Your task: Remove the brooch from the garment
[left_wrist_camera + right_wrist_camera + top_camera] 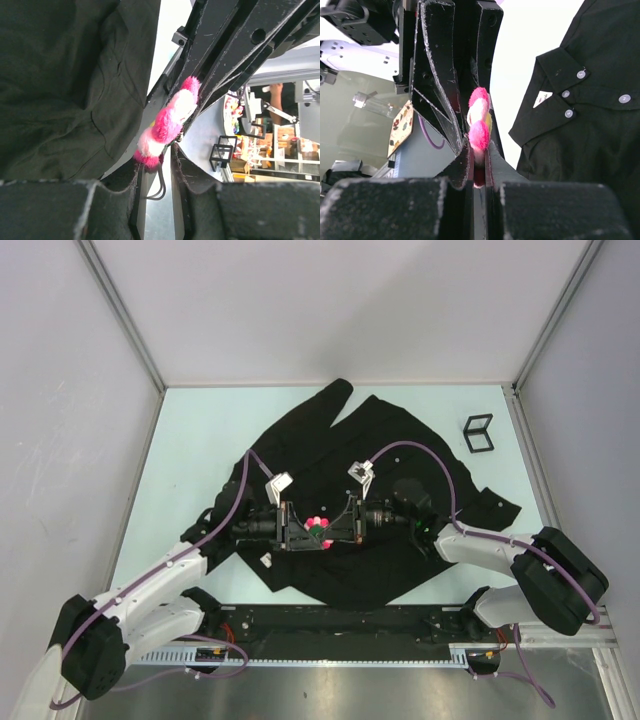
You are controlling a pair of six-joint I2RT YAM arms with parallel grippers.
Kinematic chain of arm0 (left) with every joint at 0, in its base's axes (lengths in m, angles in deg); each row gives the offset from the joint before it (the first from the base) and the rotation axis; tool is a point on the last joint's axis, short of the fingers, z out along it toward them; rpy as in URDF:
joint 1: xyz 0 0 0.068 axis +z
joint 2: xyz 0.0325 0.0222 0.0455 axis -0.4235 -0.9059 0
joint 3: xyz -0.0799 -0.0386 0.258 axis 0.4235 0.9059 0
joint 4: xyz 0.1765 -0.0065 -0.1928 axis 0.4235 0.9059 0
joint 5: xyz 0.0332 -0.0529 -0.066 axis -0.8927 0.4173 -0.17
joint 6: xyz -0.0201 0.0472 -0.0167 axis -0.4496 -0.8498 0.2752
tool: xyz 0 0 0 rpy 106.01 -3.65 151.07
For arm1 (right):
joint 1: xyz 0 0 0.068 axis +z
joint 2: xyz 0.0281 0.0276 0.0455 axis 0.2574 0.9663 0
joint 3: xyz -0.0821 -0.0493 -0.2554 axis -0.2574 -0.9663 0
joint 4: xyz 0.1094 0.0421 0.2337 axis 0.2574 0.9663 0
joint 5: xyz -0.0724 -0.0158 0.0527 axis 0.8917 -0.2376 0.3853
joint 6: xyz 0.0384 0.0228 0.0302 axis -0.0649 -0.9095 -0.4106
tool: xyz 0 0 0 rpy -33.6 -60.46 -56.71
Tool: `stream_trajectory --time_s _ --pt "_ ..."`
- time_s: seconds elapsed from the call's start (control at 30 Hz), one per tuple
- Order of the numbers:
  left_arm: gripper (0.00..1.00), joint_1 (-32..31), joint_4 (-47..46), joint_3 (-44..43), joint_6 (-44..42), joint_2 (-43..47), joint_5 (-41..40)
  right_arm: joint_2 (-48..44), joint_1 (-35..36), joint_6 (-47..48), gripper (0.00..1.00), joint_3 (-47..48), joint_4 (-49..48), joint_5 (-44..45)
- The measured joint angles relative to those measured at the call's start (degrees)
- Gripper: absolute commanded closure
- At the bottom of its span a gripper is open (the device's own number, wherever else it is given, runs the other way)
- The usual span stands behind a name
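The two claws met tip to tip well above the middle of the garment [400,440], a black shirt spread on the table. The brooch [479,125], a small fuzzy pink-and-white flower with a yellow centre, stood edge-on between them.

The right claw [479,172] was clenched almost fully. Its two fingers pinched the lower rim of the brooch, and the petals stuck out just beyond the tips. The shirt's collar and white buttons lay off to one side of this claw, apart from it.

The left claw [156,167] stood only narrowly parted. The opposite end of the flower was at its fingertips, but whether it was held between them could not be told.

The pin was no longer in the cloth.

The brooch was probably very light, with soft petals that squash and slide, and a thin pin at the back that could bend. The firmer centre or backing looked the better place to hold it. The limp shirt lay flat on the table, clear of the brooch.
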Motion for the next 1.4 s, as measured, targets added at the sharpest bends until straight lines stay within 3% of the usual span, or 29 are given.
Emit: stream_trajectory --time_s 1.1,1.3,1.4 --pt "0.65 -0.4 4.7 -1.9 -3.1 -0.5 -1.8 -0.2 1.4 2.0 1.0 1.7 4.9 2.7" --pt "0.56 -1.2 4.3 -2.1 -3.5 1.2 -2.8 -2.0 1.6 2.0 1.0 1.8 6.1 3.8" --pt "0.46 -1.6 3.7 -2.1 -3.9 3.3 -3.2 -3.2 1.7 1.9 1.0 1.8 6.1 4.4"
